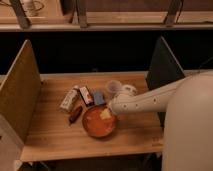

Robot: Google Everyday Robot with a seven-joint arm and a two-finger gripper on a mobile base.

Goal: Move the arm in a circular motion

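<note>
Across the right half of the view, the arm (152,99) reaches leftward from its bulky cream shoulder at the lower right, low over the wooden counter (50,135). Its far end sits above the right rim of an orange bowl (96,126). The gripper (110,110) is at that end, over the bowl, with what looks like a small tan tip just inside the rim. Whether the jaws are spread or pressed together I cannot tell.

Just behind the arm's end stands a clear cup (113,86). Left of it lie a blue pack (98,97), a red-and-white box (86,95) and a white packet (68,100), close together. A brown bar (75,114) lies beside the bowl's left edge. A tan divider (20,87) stands on the counter's left side and a dark divider (162,65) on its right.
</note>
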